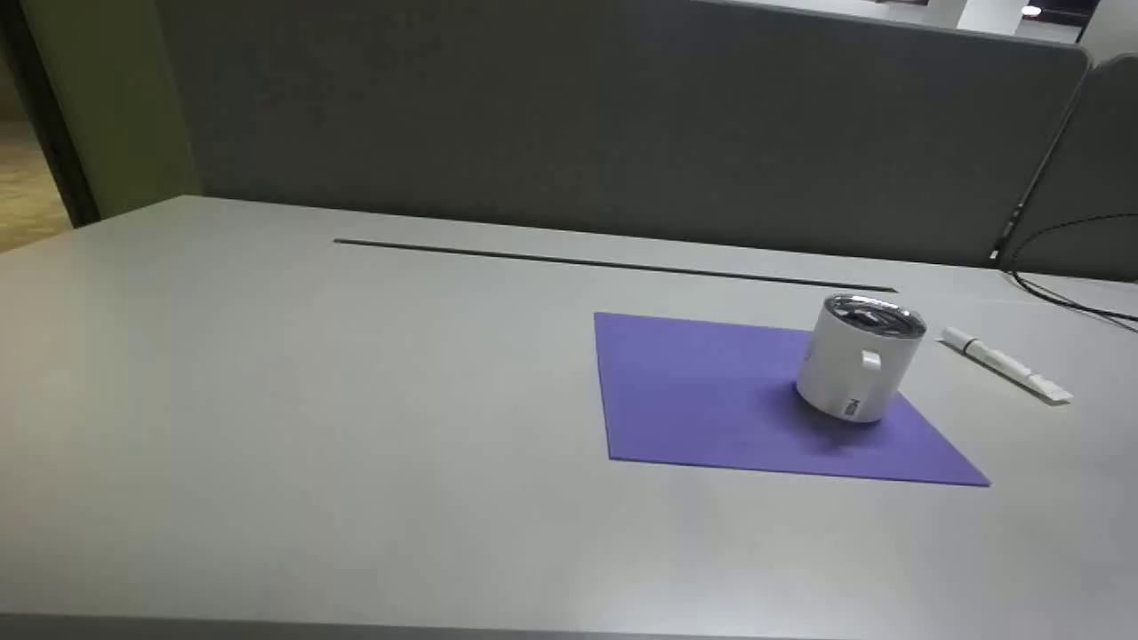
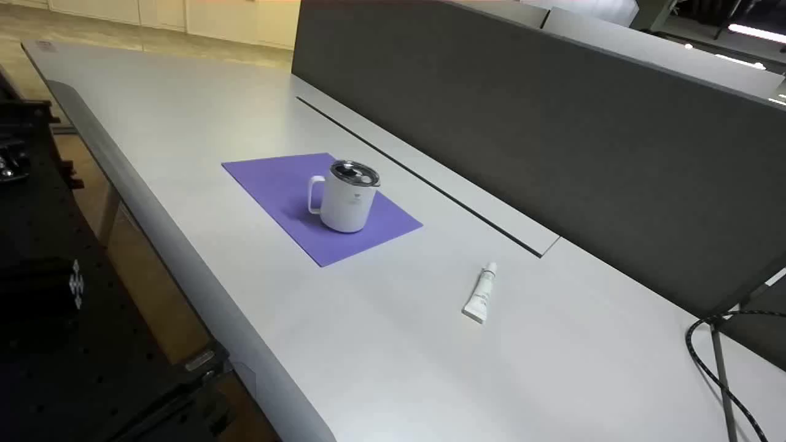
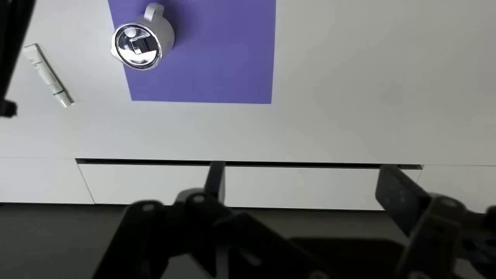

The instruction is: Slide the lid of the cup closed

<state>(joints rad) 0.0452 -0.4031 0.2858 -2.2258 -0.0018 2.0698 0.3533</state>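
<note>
The white cup (image 1: 836, 373) stands upright on a purple mat in both exterior views (image 2: 346, 205). Its handle sticks out from its side. Its round dark, shiny lid (image 1: 874, 316) sits on top, also seen in an exterior view (image 2: 355, 174). In the wrist view the cup (image 3: 166, 35) is at the upper left, and its lid (image 3: 138, 45) shows a dark rectangular slider piece near the middle. I cannot tell how far the slider is moved. My gripper (image 3: 302, 166) is open and empty, away from the cup. It is out of view in both exterior views.
The purple mat (image 1: 693, 391) lies on a light grey table (image 1: 356, 400). A white tube (image 1: 1005, 364) lies beside the cup, off the mat. A dark slot (image 1: 613, 265) runs along the table near a grey partition (image 1: 578, 116). A black cable (image 2: 706, 362) lies at one end.
</note>
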